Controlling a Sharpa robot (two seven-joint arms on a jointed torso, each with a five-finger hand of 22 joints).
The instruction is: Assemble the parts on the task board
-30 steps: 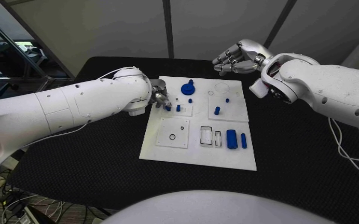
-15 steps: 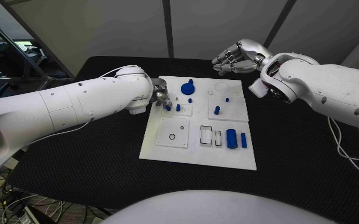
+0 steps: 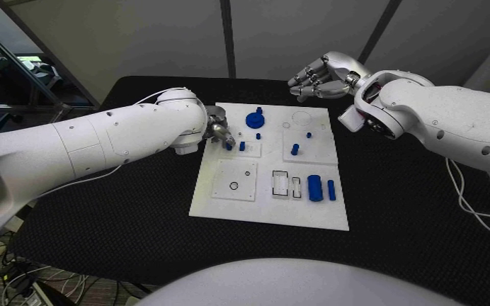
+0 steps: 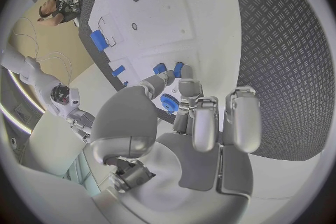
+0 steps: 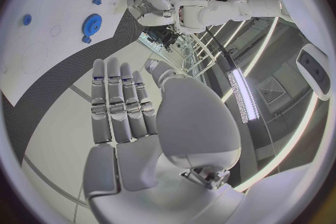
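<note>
1. The task board (image 3: pixel 268 210) lies mid-tabletop, and a small blue peg (image 3: pixel 242 146) stands near its far-left corner.
2. The left hand (image 3: pixel 219 133) hovers at that peg; whether it pinches anything I cannot tell (fingers crowd it).
3. A skewed push could jam or topple the peg.
4. The right hand (image 3: pixel 321 79) is raised beyond the board's far edge, loosely spread and holding nothing.

Both arms are cased in smooth, glossy white shells built of rounded, bulging segments. The left arm (image 3: pixel 102 143) has a thin white cable running along its outside near the wrist. The right arm (image 3: pixel 439 118) has a dark round joint ring near its wrist and a thin cable hanging beneath it. The left hand (image 4: pixel 189 123) and the right hand (image 5: pixel 140 123) are silver-grey metal, with segmented fingers (image 5: pixel 115 101) and broad, smooth palm plates.
</note>
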